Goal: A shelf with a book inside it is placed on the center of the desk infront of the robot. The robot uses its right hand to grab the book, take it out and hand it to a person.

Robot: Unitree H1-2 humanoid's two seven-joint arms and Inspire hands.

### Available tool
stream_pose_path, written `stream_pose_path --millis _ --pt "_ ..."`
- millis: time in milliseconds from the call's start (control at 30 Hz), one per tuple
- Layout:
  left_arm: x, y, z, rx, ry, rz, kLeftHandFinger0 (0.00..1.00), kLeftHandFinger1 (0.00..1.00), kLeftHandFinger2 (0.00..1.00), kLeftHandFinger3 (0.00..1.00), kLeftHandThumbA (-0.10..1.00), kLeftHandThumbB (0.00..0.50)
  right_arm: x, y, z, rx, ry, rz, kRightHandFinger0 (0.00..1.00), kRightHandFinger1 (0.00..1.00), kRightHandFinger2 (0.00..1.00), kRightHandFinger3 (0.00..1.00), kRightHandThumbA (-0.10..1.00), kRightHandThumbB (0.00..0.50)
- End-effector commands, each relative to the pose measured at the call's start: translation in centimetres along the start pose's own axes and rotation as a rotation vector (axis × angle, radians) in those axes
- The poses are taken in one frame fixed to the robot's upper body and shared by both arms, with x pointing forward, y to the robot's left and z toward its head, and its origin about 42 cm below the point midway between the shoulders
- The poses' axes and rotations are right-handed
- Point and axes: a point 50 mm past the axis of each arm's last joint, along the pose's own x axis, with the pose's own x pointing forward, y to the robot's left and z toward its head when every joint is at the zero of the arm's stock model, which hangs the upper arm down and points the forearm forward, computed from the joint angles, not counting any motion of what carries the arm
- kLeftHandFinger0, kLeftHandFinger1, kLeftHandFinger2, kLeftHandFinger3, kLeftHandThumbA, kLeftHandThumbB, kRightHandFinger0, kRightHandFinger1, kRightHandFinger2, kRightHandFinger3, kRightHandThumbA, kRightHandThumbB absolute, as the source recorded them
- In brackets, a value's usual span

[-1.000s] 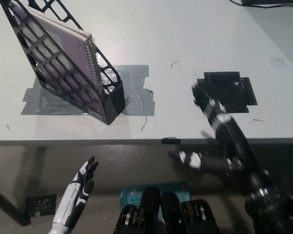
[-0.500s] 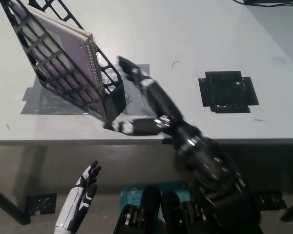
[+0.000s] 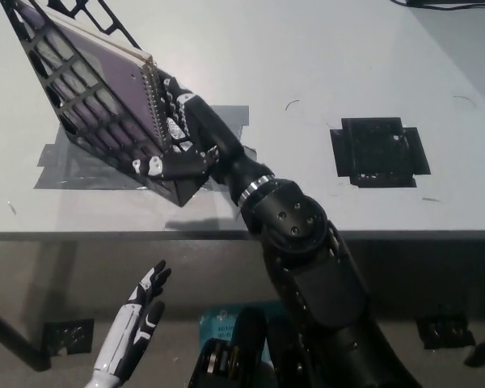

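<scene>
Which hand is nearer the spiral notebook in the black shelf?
Right. The black right hand is at the shelf's open end, against the spiral notebook's wire-bound edge. The white left hand rests below the desk edge, well clear of it, fingers apart.

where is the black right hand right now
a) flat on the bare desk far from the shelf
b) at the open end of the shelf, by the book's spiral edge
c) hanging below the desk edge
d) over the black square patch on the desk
b: the right hand is at the shelf's open end, against the book's spiral edge, while the left hand hangs below the desk.
</scene>
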Motion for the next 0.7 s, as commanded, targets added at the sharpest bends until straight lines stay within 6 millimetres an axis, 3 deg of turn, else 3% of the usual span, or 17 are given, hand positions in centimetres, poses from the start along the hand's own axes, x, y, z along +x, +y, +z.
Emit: stream_pose_path --millis 0,200,233,300,367,467,600,667 --pt "0.7 0.7 1.3 0.055 -0.092 -0.013 1.00 1.00 1.00 1.00 1.00 0.244 1.6 0.6 3.0 0.061 -0.141 -0.016 1.00 1.00 1.00 1.00 1.00 0.385" --pt "0.7 0.8 1.3 0.071 -0.086 -0.012 1.00 1.00 1.00 1.00 1.00 0.238 1.5 0.5 3.2 0.086 -0.143 -0.025 1.00 1.00 1.00 1.00 1.00 0.429" --pt "0.6 0.7 1.2 0.067 -0.082 -0.014 1.00 1.00 1.00 1.00 1.00 0.244 1.5 0.5 3.3 0.109 -0.145 -0.024 1.00 1.00 1.00 1.00 1.00 0.387" --pt "0.6 0.7 1.2 0.064 -0.078 -0.016 1.00 1.00 1.00 1.00 1.00 0.255 1.7 0.5 3.5 0.121 -0.142 -0.021 1.00 1.00 1.00 1.00 1.00 0.353" --pt "0.6 0.7 1.3 0.065 -0.074 -0.017 1.00 1.00 1.00 1.00 1.00 0.256 1.9 0.6 3.5 0.126 -0.137 -0.018 1.00 1.00 1.00 1.00 1.00 0.351" --pt "0.7 0.5 1.2 0.055 -0.085 -0.016 1.00 1.00 1.00 1.00 1.00 0.253 2.3 0.5 3.4 0.154 -0.118 -0.002 1.00 1.00 1.00 1.00 1.00 0.303" --pt "0.6 0.4 1.3 0.009 -0.071 -0.003 1.00 1.00 1.00 1.00 0.98 0.274 3.1 0.8 2.6 0.223 -0.071 -0.001 1.00 1.00 1.00 1.00 0.99 0.276" --pt "0.5 0.4 1.3 -0.005 -0.071 -0.001 1.00 1.00 1.00 1.00 0.97 0.267 3.6 0.9 2.1 0.271 -0.037 0.007 1.00 1.00 1.00 1.00 0.98 0.296"
